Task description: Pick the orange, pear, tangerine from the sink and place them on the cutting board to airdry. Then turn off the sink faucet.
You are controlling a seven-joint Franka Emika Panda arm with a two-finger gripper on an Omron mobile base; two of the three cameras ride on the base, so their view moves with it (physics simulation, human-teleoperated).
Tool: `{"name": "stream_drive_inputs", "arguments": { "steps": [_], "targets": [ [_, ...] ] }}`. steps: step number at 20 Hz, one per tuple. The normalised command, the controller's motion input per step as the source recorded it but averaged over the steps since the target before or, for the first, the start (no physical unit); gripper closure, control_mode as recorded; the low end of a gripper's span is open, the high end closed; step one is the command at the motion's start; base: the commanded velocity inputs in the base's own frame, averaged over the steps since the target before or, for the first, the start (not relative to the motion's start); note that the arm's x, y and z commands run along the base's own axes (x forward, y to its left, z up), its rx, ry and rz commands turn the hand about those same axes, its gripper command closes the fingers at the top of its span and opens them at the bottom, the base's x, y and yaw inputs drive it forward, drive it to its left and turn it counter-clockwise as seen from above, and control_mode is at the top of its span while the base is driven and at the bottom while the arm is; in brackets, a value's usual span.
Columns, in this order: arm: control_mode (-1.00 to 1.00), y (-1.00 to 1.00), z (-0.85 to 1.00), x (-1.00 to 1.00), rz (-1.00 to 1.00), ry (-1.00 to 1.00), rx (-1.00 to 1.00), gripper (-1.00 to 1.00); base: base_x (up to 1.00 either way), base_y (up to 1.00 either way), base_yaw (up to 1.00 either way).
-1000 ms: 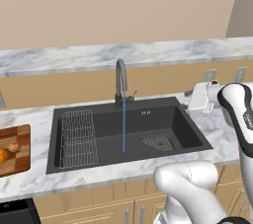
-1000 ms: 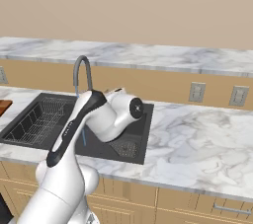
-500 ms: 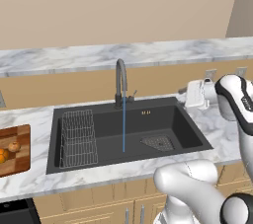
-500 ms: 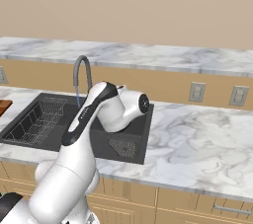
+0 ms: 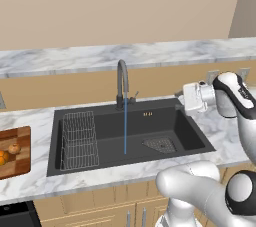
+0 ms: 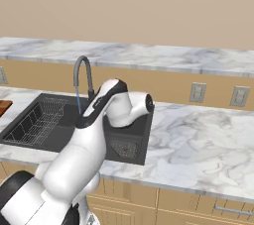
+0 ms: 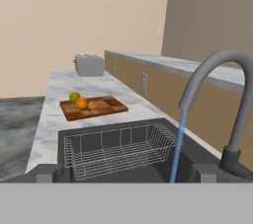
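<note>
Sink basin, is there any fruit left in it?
No, the sink holds just a wire rack and running water; the fruit sits on the cutting board.

Even, bright rendered light; soft shadows, slight blur, no glare.

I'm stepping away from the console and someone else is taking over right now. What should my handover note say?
Gripper: open, holding nothing, raised over the right end of the sink, pointing toward the sink faucet.
Fruit: pear, orange and tangerine lie together on the cutting board, on the counter left of the sink.
Sink: no fruit seen in the basin; wire rack sits in its left side.
Done: all three fruits are on the board.
Left: water runs from the faucet; turn its side lever off.
</note>
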Motion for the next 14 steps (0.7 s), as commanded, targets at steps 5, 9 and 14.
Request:
{"name": "stream_drive_inputs", "arguments": {
  "steps": [5,9,14],
  "targets": [
    [-1.00,0.04,0.00,0.09,0.09,-0.02,0.02,-1.00,0.00,0.00,0.00],
    [-1.00,0.12,-0.04,0.07,0.00,-0.02,0.02,-1.00,0.00,0.00,0.00],
    [-1.00,0.23,-0.11,0.10,-0.01,-0.01,0.07,-1.00,0.00,0.00,0.00]
  ]
}}
